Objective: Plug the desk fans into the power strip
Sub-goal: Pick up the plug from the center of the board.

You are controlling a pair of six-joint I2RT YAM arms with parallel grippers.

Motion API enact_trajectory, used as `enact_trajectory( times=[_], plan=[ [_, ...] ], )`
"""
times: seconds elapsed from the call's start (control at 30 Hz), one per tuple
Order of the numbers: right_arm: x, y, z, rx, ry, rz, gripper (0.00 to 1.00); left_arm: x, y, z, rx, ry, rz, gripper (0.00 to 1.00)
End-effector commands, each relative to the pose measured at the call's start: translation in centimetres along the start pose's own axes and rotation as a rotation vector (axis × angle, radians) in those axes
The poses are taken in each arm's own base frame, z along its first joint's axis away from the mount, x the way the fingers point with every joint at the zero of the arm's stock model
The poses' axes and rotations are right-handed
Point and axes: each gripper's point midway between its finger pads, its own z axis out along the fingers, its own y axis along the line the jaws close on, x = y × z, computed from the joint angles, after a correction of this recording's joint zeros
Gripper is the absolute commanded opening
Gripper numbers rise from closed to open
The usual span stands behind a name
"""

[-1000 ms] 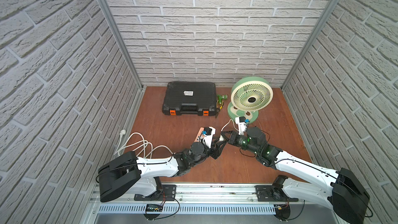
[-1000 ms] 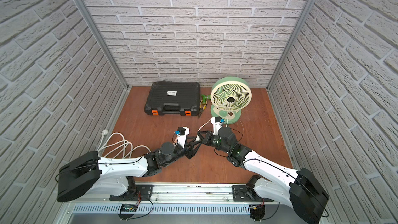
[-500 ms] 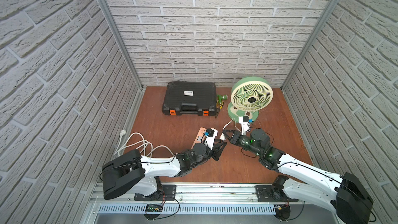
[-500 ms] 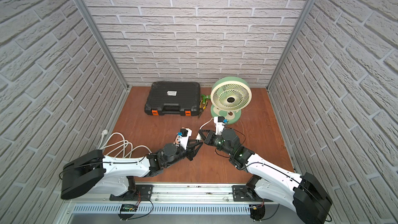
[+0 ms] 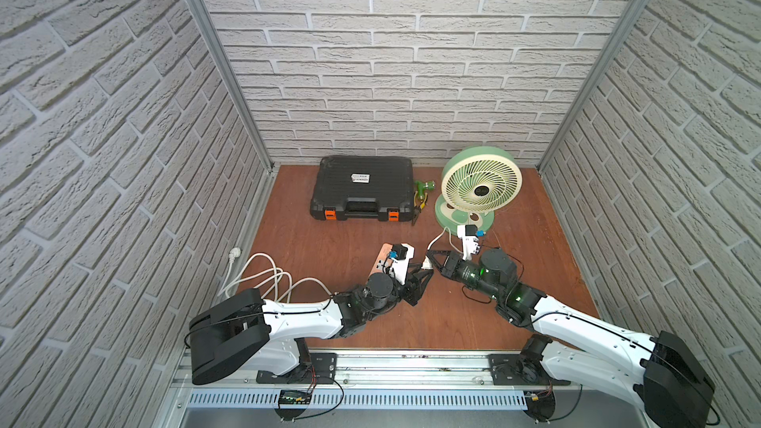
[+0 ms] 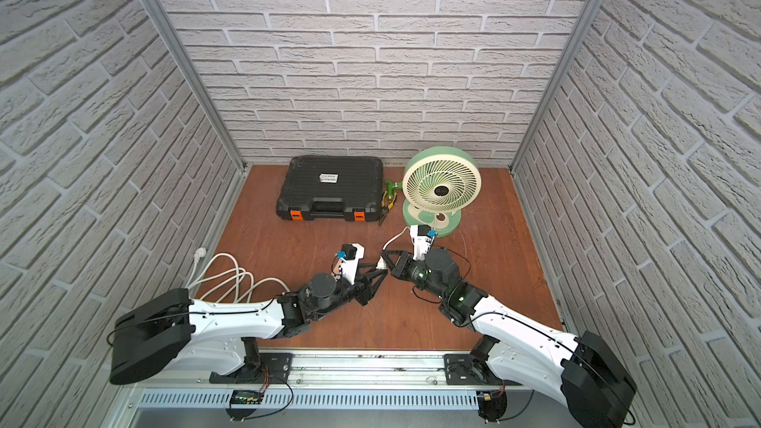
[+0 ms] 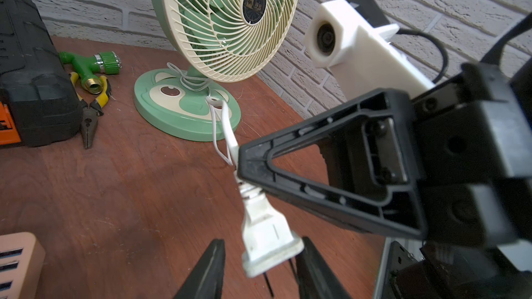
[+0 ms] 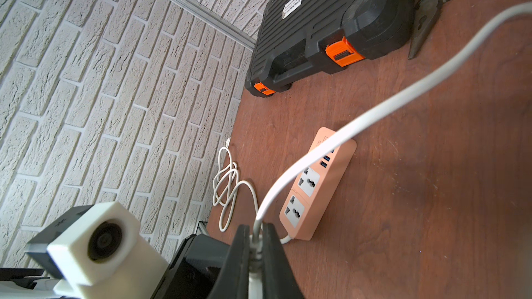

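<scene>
**Plug hangs between the two claws**

The fan [image 5: 481, 185] stands at 1 o'clock on the table [image 5: 453, 323]. The right claw [image 8: 255, 228] pinches its white cord [image 8: 374, 110] just behind the plug [image 7: 267, 225]. The left claw [image 7: 261, 243] is partly wide, with one finger on either side of the plug. The power strip [image 8: 319, 179] lies at 9 o'clock of the plug.

Legible markings: none.
The white sticker [image 5: 360, 177] on the toolcase [image 5: 362, 199], at 9 o'clock from the desk fan [image 5: 481, 189], and the fan's hub badge [image 7: 253, 4] are showing unreadable print.
</scene>
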Motion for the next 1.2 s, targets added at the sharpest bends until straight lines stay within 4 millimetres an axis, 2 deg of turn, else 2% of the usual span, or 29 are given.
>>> enact_trajectory(
  times=[0.0, 0.13, 0.33, 0.6, 0.67, 0.73, 0.83, 0.87, 0.97, 1.17],
  plan=[
    [-0.5, 1.2, -0.3, -0.054, -0.038, -0.025, 0.03, -1.7, -1.1, 0.3, 0.022, -0.053, 0.004, 0.43],
    [-0.2, 1.1, -0.3, -0.052, -0.030, -0.029, 0.03, -1.8, -1.1, 0.4, 0.016, -0.058, 0.009, 0.41],
    [0.2, 0.9, -0.3, -0.046, -0.027, -0.031, 0.03, -1.8, -1.0, 0.4, 0.005, -0.047, 0.022, 0.31],
    [0.4, 1.4, -0.7, -0.040, 0.003, -0.035, 0.03, -1.3, -0.1, 0.0, -0.043, -0.021, 0.058, 0.10],
    [0.7, 1.4, -0.8, -0.021, 0.031, -0.039, 0.06, -1.3, 0.1, -0.4, -0.055, -0.016, 0.074, 0.04],
    [1.0, 1.7, -1.0, -0.025, 0.059, -0.039, 0.16, -1.4, 0.4, -0.7, -0.071, -0.015, 0.092, 0.00],
    [1.2, 1.7, -1.4, 0.000, 0.079, -0.037, 0.48, -1.3, 0.5, -1.1, -0.079, -0.001, 0.125, 0.00],
    [1.2, 1.5, -1.7, 0.022, 0.086, -0.044, 0.55, -1.2, 0.5, -1.2, -0.078, 0.006, 0.137, 0.00],
    [1.1, 2.0, -2.6, 0.052, 0.118, -0.073, 0.68, -1.0, 0.0, -1.4, -0.053, 0.032, 0.185, 0.00],
    [0.7, 4.2, -5.5, 0.094, 0.224, -0.156, 0.79, -0.9, -1.8, -2.3, 0.039, 0.105, 0.346, 0.00]
  ],
)
